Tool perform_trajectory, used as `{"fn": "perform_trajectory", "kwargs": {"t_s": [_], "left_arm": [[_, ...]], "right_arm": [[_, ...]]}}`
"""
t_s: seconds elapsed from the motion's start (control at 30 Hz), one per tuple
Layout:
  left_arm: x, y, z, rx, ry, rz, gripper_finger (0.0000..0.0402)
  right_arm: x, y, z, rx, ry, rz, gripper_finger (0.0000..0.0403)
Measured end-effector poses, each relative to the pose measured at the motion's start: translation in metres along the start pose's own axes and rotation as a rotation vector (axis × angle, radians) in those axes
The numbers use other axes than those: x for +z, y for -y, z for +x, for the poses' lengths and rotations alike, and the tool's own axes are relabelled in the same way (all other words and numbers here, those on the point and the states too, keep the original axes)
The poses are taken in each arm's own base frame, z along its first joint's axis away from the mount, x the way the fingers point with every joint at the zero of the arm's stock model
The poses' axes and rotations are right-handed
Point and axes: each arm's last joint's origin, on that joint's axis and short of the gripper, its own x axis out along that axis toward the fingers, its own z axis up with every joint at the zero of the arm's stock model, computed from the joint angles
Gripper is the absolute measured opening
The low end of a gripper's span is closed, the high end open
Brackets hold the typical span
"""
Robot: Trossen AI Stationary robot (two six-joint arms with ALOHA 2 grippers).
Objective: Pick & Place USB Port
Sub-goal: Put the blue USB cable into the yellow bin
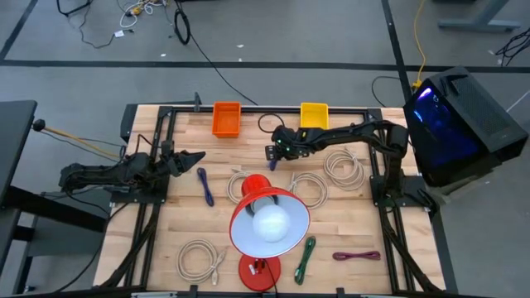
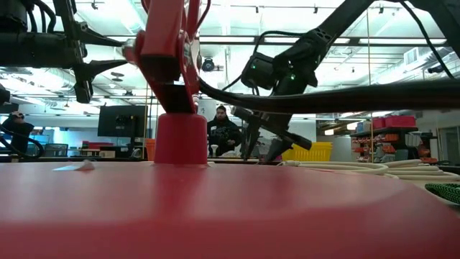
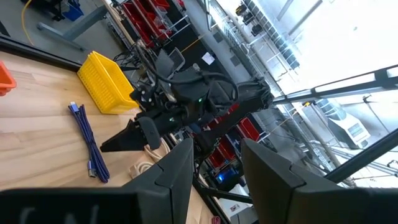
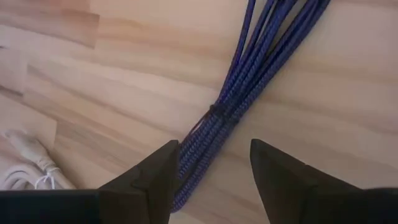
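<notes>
My right claw (image 4: pixel 210 171) hangs open, empty, over bundled blue braided USB cable (image 4: pixel 214 121), lower centre of wrist frame, on wood counter (image 4: pixel 124 74). Looks light, floppy, grippy; grab at tie, mid-bundle. Left claw (image 1: pixel 184 159) idle, frame left.

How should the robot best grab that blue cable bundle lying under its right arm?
Grip the blue cable bundle at its dark tie, where the strands pinch narrowest. It lies flat on the table, so come straight down, fingers astride it. The open right gripper hangs just above.
</notes>
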Motion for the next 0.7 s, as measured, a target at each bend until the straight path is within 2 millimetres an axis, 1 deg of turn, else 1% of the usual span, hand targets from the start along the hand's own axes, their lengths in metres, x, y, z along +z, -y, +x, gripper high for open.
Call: {"fn": "perform_trajectory", "kwargs": {"t_s": [0.07,0.17,0.4,0.5,0.7], "left_arm": [[0.000,0.000,0.000,0.000,-0.001,0.000,0.0142],[0.000,0.000,0.000,0.000,0.001,0.000,0.0142],[0.000,0.000,0.000,0.001,0.001,0.000,0.0142],[0.000,0.000,0.000,0.001,0.001,0.001,0.0142],[-0.001,-0.001,0.000,0.010,-0.005,0.004,0.0142]], "right_arm": [[-0.005,0.004,0.004,0.011,0.000,0.019,0.0201],[-0.005,0.003,0.006,0.051,0.006,0.045,0.0201],[-0.009,0.001,0.006,0.036,0.033,0.078,0.0201],[-0.012,0.001,0.009,0.031,0.035,0.087,0.0200],[-0.020,-0.001,0.018,0.015,0.051,0.081,0.0177]]}}
